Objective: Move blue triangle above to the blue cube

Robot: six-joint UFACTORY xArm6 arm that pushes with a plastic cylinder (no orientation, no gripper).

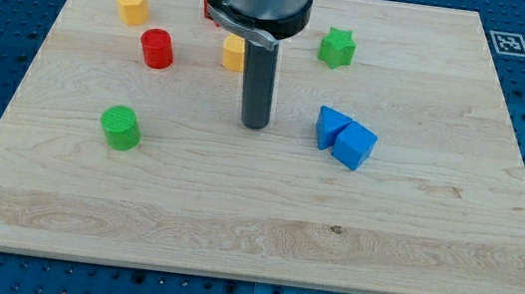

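Wooden board (pixel 234 214) is lying on blue pegboard. I am resting my tip (pixel 254 125), bare and holding nothing, left of the blue triangle (pixel 330 126), which is touching the blue cube (pixel 354 145).

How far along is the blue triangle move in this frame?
Done: the blue triangle already touches the blue cube, but on its upper-left side, not squarely above. In hand: my tip stands apart to the view's left of the pair, touching neither. Left: nudge the triangle toward the view's right until it sits directly above the cube.
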